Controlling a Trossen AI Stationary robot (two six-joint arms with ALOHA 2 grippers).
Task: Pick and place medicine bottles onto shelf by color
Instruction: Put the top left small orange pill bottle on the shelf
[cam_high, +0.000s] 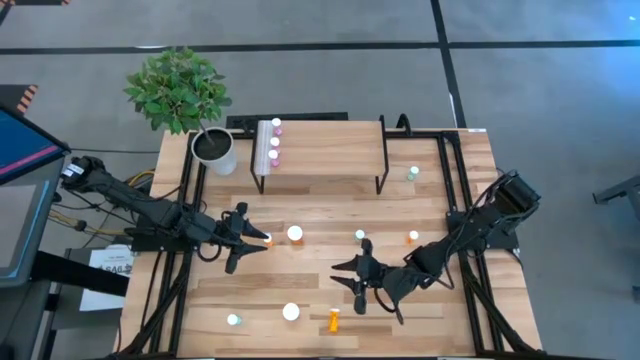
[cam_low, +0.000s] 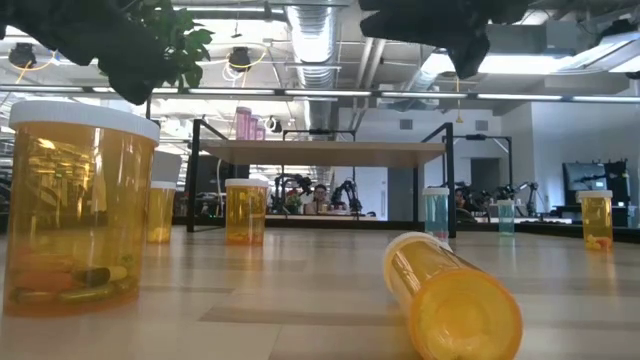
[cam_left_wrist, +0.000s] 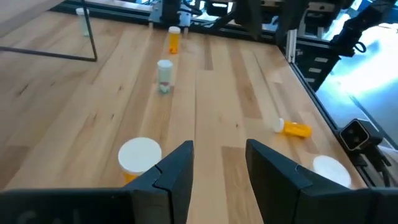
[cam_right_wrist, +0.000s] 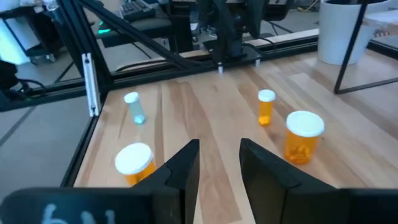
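Observation:
The shelf (cam_high: 322, 148) stands at the table's far middle, with three pink bottles (cam_high: 276, 140) in a row at its left end. My left gripper (cam_high: 258, 240) is open and empty, at the table's left middle. A small orange bottle (cam_high: 268, 240) and a large orange white-capped bottle (cam_high: 295, 235) stand just past its fingertips. My right gripper (cam_high: 348, 278) is open and empty, right of the middle and toward the near edge. A teal bottle (cam_high: 365, 244) stands just beyond it. A small orange bottle (cam_high: 333, 320) lies on its side near the front edge.
A white plant pot (cam_high: 215, 150) stands left of the shelf. Another large orange bottle (cam_high: 291, 312) and a teal bottle (cam_high: 233, 320) stand near the front edge. A small orange bottle (cam_high: 413, 237) and a teal one (cam_high: 412, 173) stand at the right. Black frame rails (cam_high: 452, 190) run along both sides.

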